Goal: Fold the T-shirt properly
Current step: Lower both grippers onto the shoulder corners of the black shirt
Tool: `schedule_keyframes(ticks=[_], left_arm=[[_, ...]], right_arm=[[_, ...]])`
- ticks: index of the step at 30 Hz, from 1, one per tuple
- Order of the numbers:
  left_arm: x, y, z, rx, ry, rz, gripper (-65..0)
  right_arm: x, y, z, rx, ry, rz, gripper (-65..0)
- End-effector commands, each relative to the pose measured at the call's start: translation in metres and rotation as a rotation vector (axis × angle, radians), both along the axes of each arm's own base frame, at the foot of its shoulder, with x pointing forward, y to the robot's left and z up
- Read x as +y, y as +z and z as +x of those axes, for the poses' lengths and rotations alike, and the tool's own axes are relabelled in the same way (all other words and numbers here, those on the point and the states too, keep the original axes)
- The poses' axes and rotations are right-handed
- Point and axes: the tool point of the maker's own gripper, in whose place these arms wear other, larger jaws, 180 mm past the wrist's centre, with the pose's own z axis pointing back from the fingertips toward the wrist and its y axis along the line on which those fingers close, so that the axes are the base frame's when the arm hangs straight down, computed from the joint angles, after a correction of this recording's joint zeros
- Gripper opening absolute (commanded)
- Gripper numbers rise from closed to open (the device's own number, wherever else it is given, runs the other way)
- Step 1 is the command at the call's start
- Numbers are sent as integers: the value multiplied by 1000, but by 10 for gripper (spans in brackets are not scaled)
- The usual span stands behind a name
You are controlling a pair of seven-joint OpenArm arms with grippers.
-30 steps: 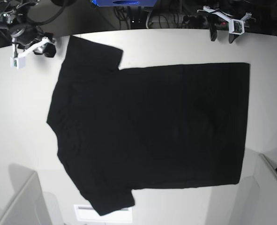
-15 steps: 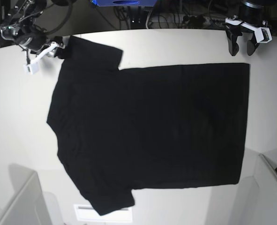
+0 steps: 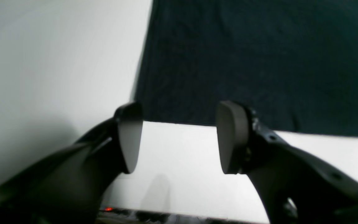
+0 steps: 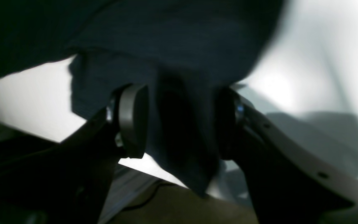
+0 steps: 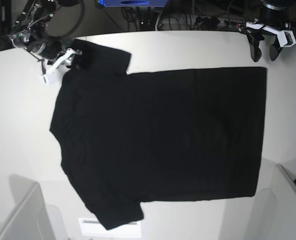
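T-shirt (image 5: 158,135), black and plain side up, lies spread flat across the white table (image 5: 17,130), its sleeves toward the left of the base view and its straight hem toward the right. The right gripper (image 4: 179,121) sits at the far-left sleeve; in its wrist view the sleeve cloth lies flat on the table below the two pads with the jaws still apart, so it hovers above the fabric, not yet around it. The left gripper (image 3: 179,137) hovers just beyond the far-right hem corner, jaws spread and empty, with bare table between its pads and the hem edge a little way ahead. The step in hand appears to be taking hold of the far edge at both ends for a lengthwise fold. To do it well, the left gripper probably needs to move forward until the hem corner lies between its pads, low enough to catch both layers. The right one should come down and close on the sleeve near its seam. Both grips are best secured before lifting, so the edge rises evenly and does not twist.
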Motion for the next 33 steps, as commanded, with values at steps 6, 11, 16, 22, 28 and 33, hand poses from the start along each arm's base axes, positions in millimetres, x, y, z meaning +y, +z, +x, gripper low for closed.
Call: schedule_keyframes(ticks=[6,11,16,22,28,33], left_arm=[[42,-6,-8,23,180,-177,-288],[71,-9,-8,61,259,-234,-196],[72,-9,3,70,198,-257,-171],[82,-31,2,117,239,-319,-186],[87,-50,8,116,283,-376,-186],[84,-64,18,134,288,-429,-186]], right_arm=[[7,-13,-25,58,32,-18,-339],[4,-14,-25,54,28,-27,-477],[4,-13,-22,50,30,-28,-650],[4,-13,-23,53,31,-28,-650],[5,-13,-23,53,35,-26,-650],[6,-13,-23,53,37,-26,-650]])
